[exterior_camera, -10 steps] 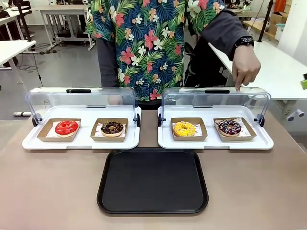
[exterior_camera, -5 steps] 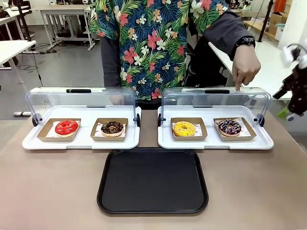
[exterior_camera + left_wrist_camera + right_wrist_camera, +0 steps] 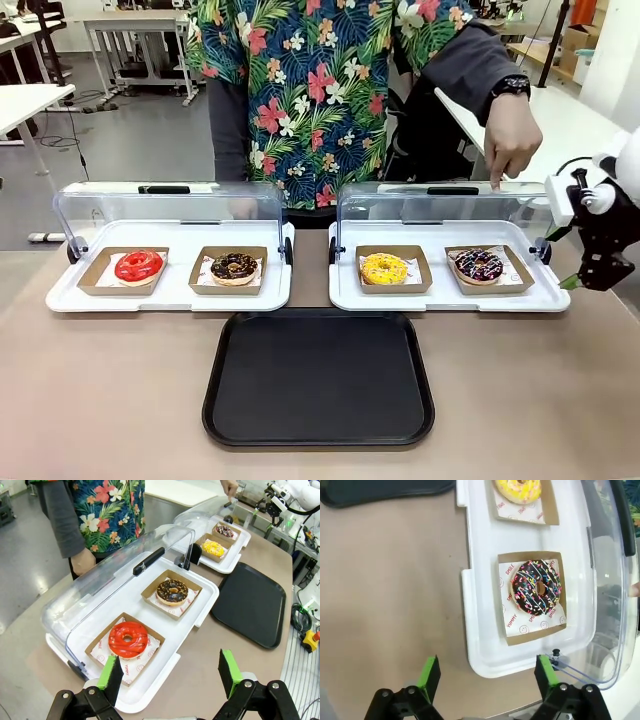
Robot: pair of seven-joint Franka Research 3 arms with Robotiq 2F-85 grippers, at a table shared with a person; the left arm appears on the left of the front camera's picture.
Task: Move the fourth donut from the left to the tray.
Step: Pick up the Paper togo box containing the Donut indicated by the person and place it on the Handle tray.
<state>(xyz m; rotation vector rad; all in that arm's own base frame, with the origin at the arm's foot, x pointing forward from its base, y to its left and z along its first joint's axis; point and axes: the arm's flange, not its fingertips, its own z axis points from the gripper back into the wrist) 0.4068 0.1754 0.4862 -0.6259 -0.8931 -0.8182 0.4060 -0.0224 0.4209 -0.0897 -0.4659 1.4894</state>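
The fourth donut (image 3: 479, 265) is dark chocolate with white drizzle and colorful sprinkles. It sits in a brown cardboard holder at the right end of the right white tray, and I also see this donut (image 3: 538, 587) just beyond my right fingers. The black tray (image 3: 318, 378) lies in front of both white trays. My right gripper (image 3: 585, 275) hangs open just right of the white tray's end; in its wrist view the right gripper (image 3: 487, 675) holds nothing. My left gripper (image 3: 170, 672) is open, held high off to the left of the left white tray.
A person's hand (image 3: 510, 135) points down onto the raised clear lid (image 3: 450, 210) of the right white tray. A yellow donut (image 3: 384, 268), a chocolate donut with nut crumbs (image 3: 235, 266) and a red donut (image 3: 138, 265) sit in their holders. Bare tabletop surrounds the black tray.
My right arm has come into the front view from the right and dropped to beside the right white tray's end. The person's hand and the donuts have not moved.
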